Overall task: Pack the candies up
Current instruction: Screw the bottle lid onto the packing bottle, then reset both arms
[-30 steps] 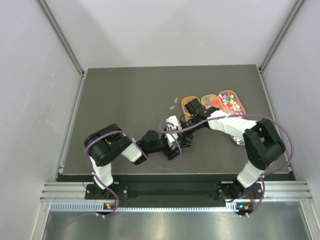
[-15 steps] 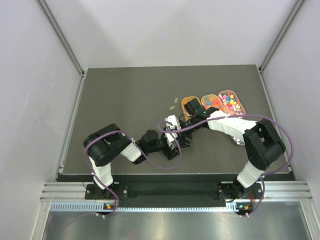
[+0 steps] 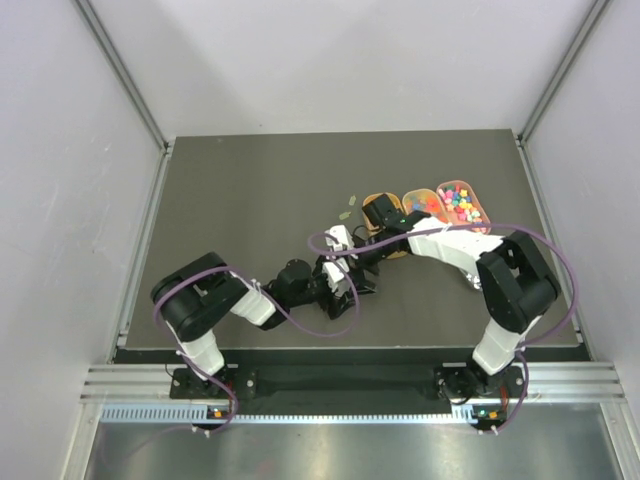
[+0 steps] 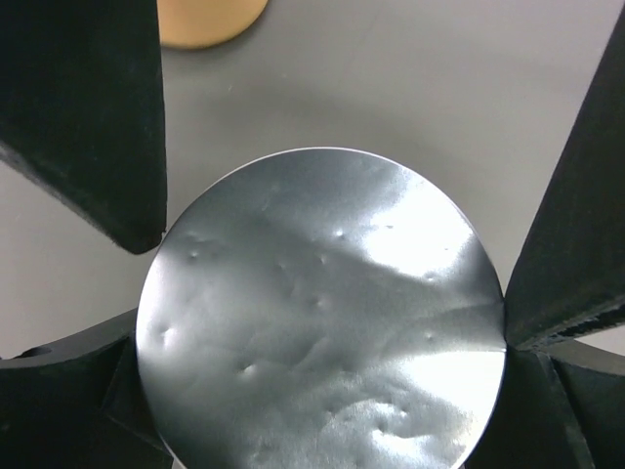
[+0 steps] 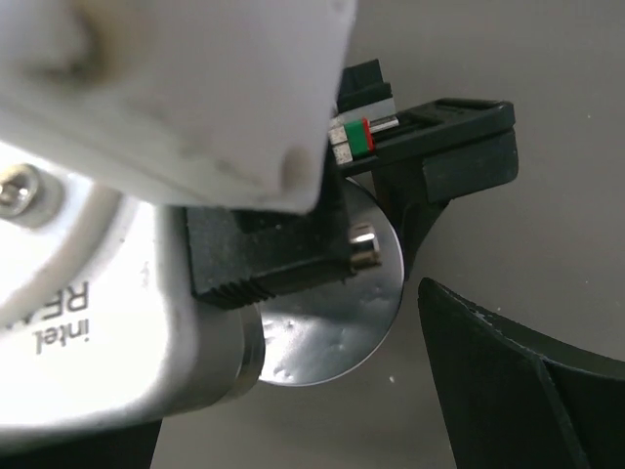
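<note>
Three orange trays [image 3: 372,204] sit in a row on the far right part of the counter [image 3: 250,200]. The candies [image 3: 462,205] fill the right tray in many bright colors. A smaller pile lies in the middle tray. The right arm covers most of the left tray, so I cannot tell what is in it. Two small greenish bits [image 3: 347,207] lie on the counter just left of the trays.

The left wrist view shows what the top view hides. The left hand [image 4: 327,278] is open around a shiny disc [image 4: 312,381], maybe a lid, with its fingers spread on either side. A corner of an orange tray peeks in at the top of that view.

The right wrist view shows the same disc under the left arm's camera. The right hand [image 3: 350,262] is spread wide and holds nothing.

Both hands meet close together near the middle of the counter, well away from all its edges. The trays are just behind the right arm.
</note>
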Controlling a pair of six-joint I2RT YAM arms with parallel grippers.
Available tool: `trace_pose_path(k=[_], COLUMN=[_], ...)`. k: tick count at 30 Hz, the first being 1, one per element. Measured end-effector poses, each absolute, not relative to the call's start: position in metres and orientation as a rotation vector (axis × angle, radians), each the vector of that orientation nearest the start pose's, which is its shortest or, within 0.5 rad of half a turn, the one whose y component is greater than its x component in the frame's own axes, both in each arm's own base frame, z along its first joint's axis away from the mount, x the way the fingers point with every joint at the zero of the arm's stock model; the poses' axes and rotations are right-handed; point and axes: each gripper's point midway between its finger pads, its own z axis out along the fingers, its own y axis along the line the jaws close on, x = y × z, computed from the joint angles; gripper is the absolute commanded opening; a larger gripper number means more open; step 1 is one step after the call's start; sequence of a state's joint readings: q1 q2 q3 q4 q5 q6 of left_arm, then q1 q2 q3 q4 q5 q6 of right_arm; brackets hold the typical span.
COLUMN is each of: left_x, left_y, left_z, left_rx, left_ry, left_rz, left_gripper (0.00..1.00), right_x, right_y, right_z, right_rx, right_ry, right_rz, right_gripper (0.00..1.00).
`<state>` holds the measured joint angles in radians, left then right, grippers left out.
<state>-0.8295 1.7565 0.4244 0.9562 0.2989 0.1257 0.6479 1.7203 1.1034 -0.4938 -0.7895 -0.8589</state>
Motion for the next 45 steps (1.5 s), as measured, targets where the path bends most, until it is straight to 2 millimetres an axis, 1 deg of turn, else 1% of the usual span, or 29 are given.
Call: trace_pose_path(k=[3, 5, 11, 19, 23, 26, 29, 31, 35, 41, 45], left_x=[0.233, 0.233, 0.235, 0.237, 0.240, 0.238, 0.235, 0.234, 0.233, 0.230, 0.229], left_y=[-0.316, -0.313, -0.309, -0.305, -0.303, -0.300, -0.303, -0.308, -0.311, -0.306, -0.300], left_z=[0.021, 0.021, 0.022, 0.023, 0.025, 0.029, 0.040, 0.053, 0.073, 0.089, 0.112], left_rx=[1.101, 1.104, 1.123, 1.134, 1.116, 1.135, 1.137, 1.133, 1.119, 1.124, 1.133], left_ry=[1.714, 1.731, 1.769, 1.794, 1.791, 1.755, 1.711, 1.669, 1.612, 1.590, 1.571], left_rz=[-0.729, -0.719, -0.696, -0.689, -0.684, -0.665, -0.682, -0.702, -0.723, -0.713, -0.681], left_gripper=[0.91, 0.99, 0.99, 0.99, 0.99, 0.99, 0.99, 0.99, 0.99, 0.99, 0.99], right_x=[0.233, 0.234, 0.235, 0.242, 0.248, 0.260, 0.274, 0.283, 0.288, 0.288, 0.301], right_y=[0.307, 0.310, 0.310, 0.307, 0.302, 0.296, 0.291, 0.291, 0.293, 0.289, 0.287], right_z=[0.073, 0.074, 0.075, 0.075, 0.077, 0.077, 0.081, 0.084, 0.088, 0.093, 0.103], right_rx=[-1.844, -1.846, -1.853, -1.844, -1.802, -1.747, -1.717, -1.716, -1.738, -1.766, -1.728], right_ry=[1.618, 1.611, 1.589, 1.592, 1.609, 1.658, 1.656, 1.638, 1.609, 1.614, 1.662], right_rz=[0.966, 0.973, 1.019, 1.040, 1.075, 1.092, 1.073, 1.057, 1.049, 1.035, 1.000], right_gripper=[1.00, 1.00, 1.00, 1.00, 1.00, 1.00, 1.00, 1.00, 1.00, 1.00, 1.00])
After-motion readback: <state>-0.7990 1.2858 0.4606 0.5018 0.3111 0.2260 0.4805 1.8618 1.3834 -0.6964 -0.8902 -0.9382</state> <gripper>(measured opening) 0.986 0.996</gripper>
